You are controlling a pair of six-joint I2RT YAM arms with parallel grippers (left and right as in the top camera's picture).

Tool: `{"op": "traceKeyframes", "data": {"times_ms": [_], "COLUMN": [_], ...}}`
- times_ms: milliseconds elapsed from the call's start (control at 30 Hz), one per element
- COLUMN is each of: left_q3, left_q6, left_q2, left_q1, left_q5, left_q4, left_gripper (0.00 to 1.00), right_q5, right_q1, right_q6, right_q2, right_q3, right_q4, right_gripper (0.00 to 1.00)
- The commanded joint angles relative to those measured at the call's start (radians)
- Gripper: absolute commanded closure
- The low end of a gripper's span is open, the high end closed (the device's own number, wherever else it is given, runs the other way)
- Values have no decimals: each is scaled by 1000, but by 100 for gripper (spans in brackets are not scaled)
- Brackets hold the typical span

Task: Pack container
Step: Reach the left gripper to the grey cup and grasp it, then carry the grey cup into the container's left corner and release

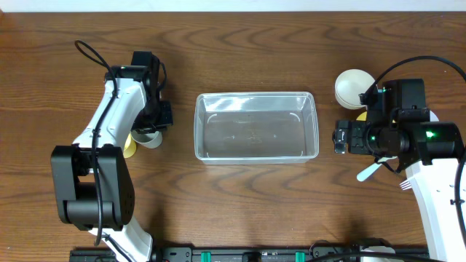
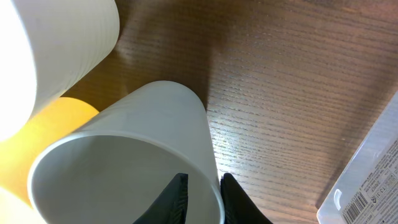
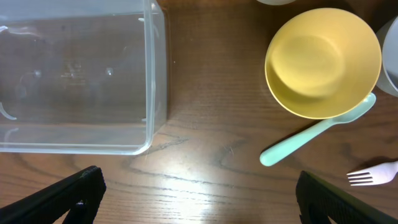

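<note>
White cup [image 2: 143, 118] rim between left claw's closing fingers; right claw [image 3: 198, 175] spread wide beside container [image 3: 153, 74] and yellow bowl [image 3: 323, 62].

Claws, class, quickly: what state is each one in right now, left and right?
Left claw: closing on the rim of the white cup.
Right claw: open, holding nothing.
</note>
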Motion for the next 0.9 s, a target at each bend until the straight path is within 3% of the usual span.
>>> {"op": "traceKeyframes", "data": {"times_ms": [0,300,667,867], "left_q3": [0,1,18,129], "left_q6": [2,2,3,25], "left_q2": [11,11,2,-59], "left_q1": [6,6,-38,-119], "left_q5": [-11,-11,-11,-12], "left_q4": [-2,-2,-21,-109], "left_gripper": [81,94,95,94], "right_q5": [7,7,8,11], "right_q1": [-7,-7,-7,-7], "right_q6": [15,15,15,15], "right_q2": [2,2,2,2], "right_q3": [19,19,19,19], "right_q4": [-5,-12,-12,-8], "right_gripper": [1,1,1,1]}}
